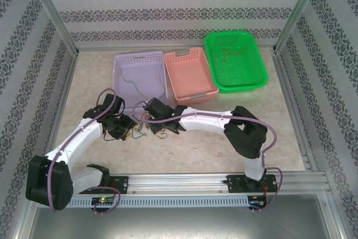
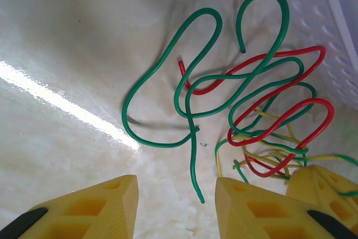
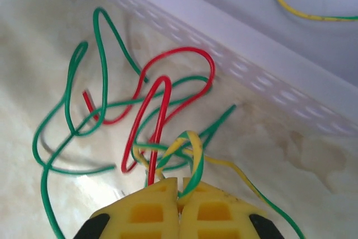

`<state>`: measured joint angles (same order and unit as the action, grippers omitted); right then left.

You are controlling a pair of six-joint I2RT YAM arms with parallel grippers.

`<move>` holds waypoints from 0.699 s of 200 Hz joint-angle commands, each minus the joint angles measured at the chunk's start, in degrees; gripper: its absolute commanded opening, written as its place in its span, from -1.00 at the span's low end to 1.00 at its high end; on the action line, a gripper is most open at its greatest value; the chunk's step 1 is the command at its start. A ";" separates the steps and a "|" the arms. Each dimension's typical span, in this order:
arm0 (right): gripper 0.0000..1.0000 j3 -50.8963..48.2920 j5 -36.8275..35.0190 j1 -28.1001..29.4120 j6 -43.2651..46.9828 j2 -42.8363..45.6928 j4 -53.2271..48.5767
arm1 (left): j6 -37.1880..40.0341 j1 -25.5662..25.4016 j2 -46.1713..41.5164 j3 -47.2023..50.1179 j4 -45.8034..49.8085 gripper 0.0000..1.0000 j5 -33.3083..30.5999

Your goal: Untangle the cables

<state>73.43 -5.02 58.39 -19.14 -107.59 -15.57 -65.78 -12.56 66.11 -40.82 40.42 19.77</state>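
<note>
The right gripper (image 3: pixel 179 193) pinches a yellow-green striped cable (image 3: pixel 194 158) between closed yellow fingers. The left gripper (image 2: pixel 176 197) stands part-open, empty, over the tangled green cable (image 2: pixel 193 166) and red cable (image 3: pixel 161 110) on the table (image 1: pixel 251 121) beside the lilac basket (image 1: pixel 140 55).

walls (image 1: pixel 168 4): striped damask paper; tabletop (image 1: pixel 279 132): pale, perhaps marbled, glossy glare; frame (image 1: pixel 53 12): aluminium posts

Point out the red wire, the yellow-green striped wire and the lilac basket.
red wire (image 3: pixel 193 50): right wrist view, top of its outer arc.
yellow-green striped wire (image 3: pixel 197 158): right wrist view, right side of its small loop.
lilac basket (image 1: pixel 140 55): top external view, far rim.
</note>
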 commanded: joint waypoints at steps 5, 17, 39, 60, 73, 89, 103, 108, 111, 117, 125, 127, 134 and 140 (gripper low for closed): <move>-1.00 -7.19 2.63 -1.09 2.33 12.07 -0.74 | 0.22 -2.83 0.43 -1.86 0.10 -0.12 1.29; -1.00 -11.64 4.46 -2.40 3.09 17.52 -1.78 | -1.39 -5.21 1.50 -2.42 -1.75 -0.08 1.41; -1.00 -18.99 8.53 -6.17 3.87 26.21 -3.74 | -4.10 -10.35 4.29 -4.20 -4.60 -0.01 -0.05; -1.00 -23.69 10.83 -10.96 3.73 32.26 -5.60 | -5.42 -14.88 8.50 -6.69 -6.18 0.00 -1.99; -1.00 -25.57 11.80 -14.30 3.26 35.13 -6.60 | -5.71 -17.06 10.96 -8.59 -6.24 -0.01 -3.15; -1.00 -27.12 12.51 -18.09 2.88 38.26 -7.44 | -5.64 -19.13 13.46 -11.05 -5.18 -0.02 -5.22; -1.00 -27.37 11.57 -20.65 3.08 40.09 -9.37 | -5.00 -20.13 14.84 -12.97 -3.14 -0.01 -7.47; -1.00 -27.43 10.97 -21.57 3.18 40.48 -10.24 | -4.71 -20.20 15.21 -13.50 -2.47 -0.01 -7.99; -1.00 -27.40 10.62 -22.09 3.16 40.67 -10.79 | -4.53 -20.31 15.45 -13.77 -2.38 0.00 -8.15; -1.00 -27.47 10.48 -23.44 3.30 40.99 -11.81 | -4.23 -20.34 15.83 -14.09 -2.44 0.02 -8.33; -1.00 -27.76 10.55 -24.72 3.77 41.23 -12.65 | -3.84 -20.34 16.40 -14.49 -2.63 0.04 -8.33; -1.00 -27.80 10.49 -24.97 3.87 41.41 -12.77 | -3.77 -20.36 16.55 -14.60 -2.70 0.04 -8.34; -1.00 -28.12 10.63 -25.88 4.22 41.62 -13.20 | -2.92 -20.56 17.12 -15.20 -3.27 0.04 -8.41; -1.00 -28.44 11.32 -26.53 4.64 41.82 -13.25 | -2.17 -20.89 17.69 -16.02 -3.53 0.05 -8.75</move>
<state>46.35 5.48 34.28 -16.14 -67.16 -25.50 -70.06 -32.27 81.93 -54.15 35.97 14.24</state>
